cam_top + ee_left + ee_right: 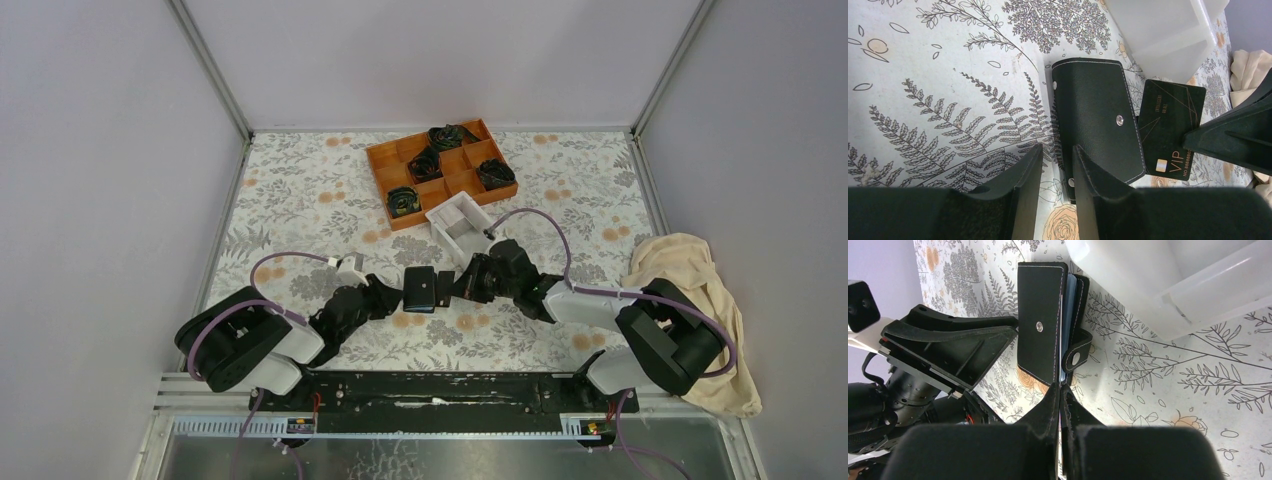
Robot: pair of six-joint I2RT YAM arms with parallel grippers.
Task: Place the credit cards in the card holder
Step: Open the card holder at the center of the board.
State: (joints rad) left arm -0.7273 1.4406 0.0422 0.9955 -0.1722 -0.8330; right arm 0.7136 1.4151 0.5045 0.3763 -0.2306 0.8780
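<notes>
On the left, left gripper (1057,151): jaws a narrow way apart, low over the flowered table (923,100), straddling the near edge of the card holder. 1 finger lies over the cover, the other beside it. Whether it pinches the cover or only steadies it I cannot tell.
Card holder (1093,110): black, lying on the table between the 2 arms, just short of the white box (1163,40). From the right wrist its cover stands a little open on the right side, bluish pockets show in the slit, and the snap strap (1075,359) is undone.
Credit card (1170,127): 1 dark card with gold lines and "VIP" lettering, just right of the holder, its long edge against the holder's open side. Whether that edge has entered a pocket cannot be told.
Right gripper (1060,390): fingers closed tight on the card's outer end, the card edge-on between them and pointed at the slit.
Step in hand: lining this card up with a pocket, judging by the pose; it is not yet seated.
Next move calls for: the right arm to slide the card leftward, level with the pocket mouth, while the left holds the cover firm. A tilted card would likely catch on the stitched edge.
Other cards: none visible.
</notes>
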